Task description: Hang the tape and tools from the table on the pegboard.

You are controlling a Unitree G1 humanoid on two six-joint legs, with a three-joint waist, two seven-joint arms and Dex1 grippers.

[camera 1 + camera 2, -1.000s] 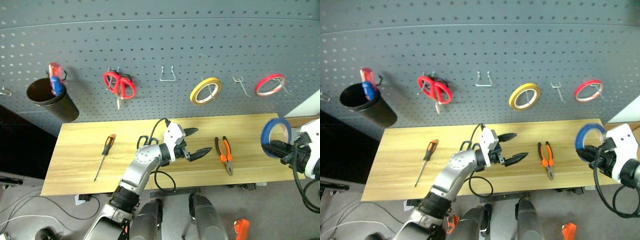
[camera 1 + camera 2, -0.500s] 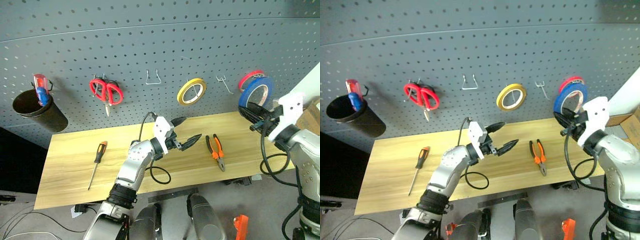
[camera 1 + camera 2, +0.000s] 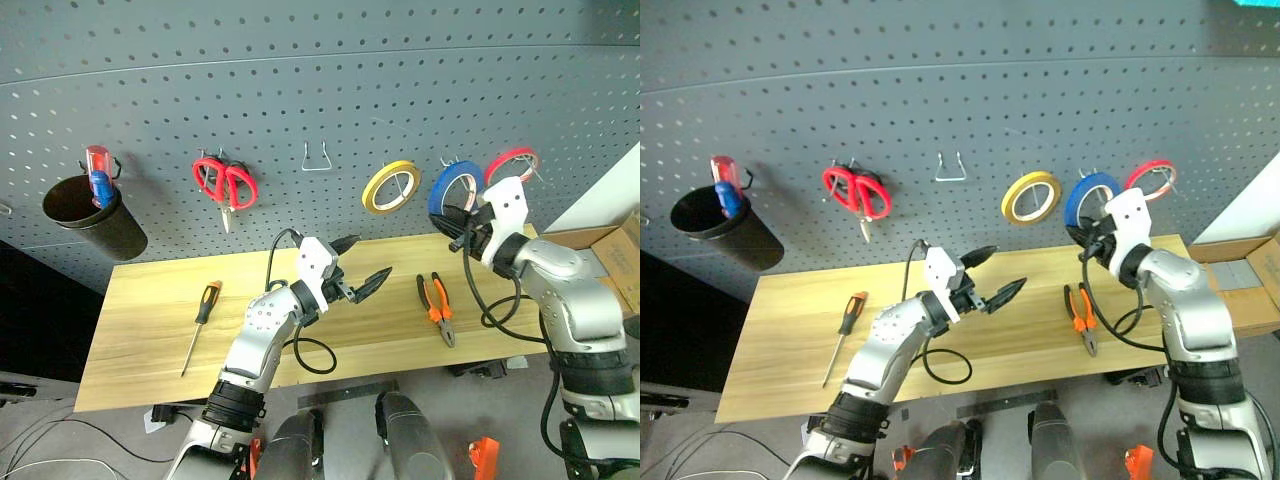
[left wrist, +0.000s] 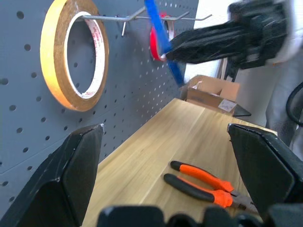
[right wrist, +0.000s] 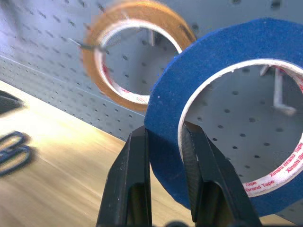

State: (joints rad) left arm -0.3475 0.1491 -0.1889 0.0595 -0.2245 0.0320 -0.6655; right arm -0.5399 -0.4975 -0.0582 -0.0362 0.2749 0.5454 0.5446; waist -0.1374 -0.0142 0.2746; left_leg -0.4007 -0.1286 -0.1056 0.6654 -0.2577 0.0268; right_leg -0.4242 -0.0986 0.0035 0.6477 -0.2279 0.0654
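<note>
Item 1: thin flat ring of blue tape. Your right tool is clamped on its lower rim, one finger inside the ring and one outside, holding the roll on edge against the dark grey perforated wall panel. The bare metal hook sits at about 12 o'clock from the tool, at the roll's upper rim, between the hung yellow tape roll and the hung red tape roll. Whether the hook tip has entered the hole you cannot tell from here. This is the relation your next move turns on: the ring's open face must meet the hook prong, which juts out from the panel towards you.

Item 2: pliers with orange-and-black handles. Flat on the light wooden plank surface, long axis running 12 to 6 o'clock, handles towards the panel. Just beside your left tool, at its 4 o'clock; the left arm is the nearer.

Item 3: thin screwdriver with orange-and-black handle. Flat on the surface, well apart at the left tool's 8 o'clock, handle towards the panel.

Item 4: left tool. Fingers spread wide, empty, hovering above the surface.

Already hung, not yours: red-handled scissors; dark cup with a red-and-blue screwdriver.
</note>
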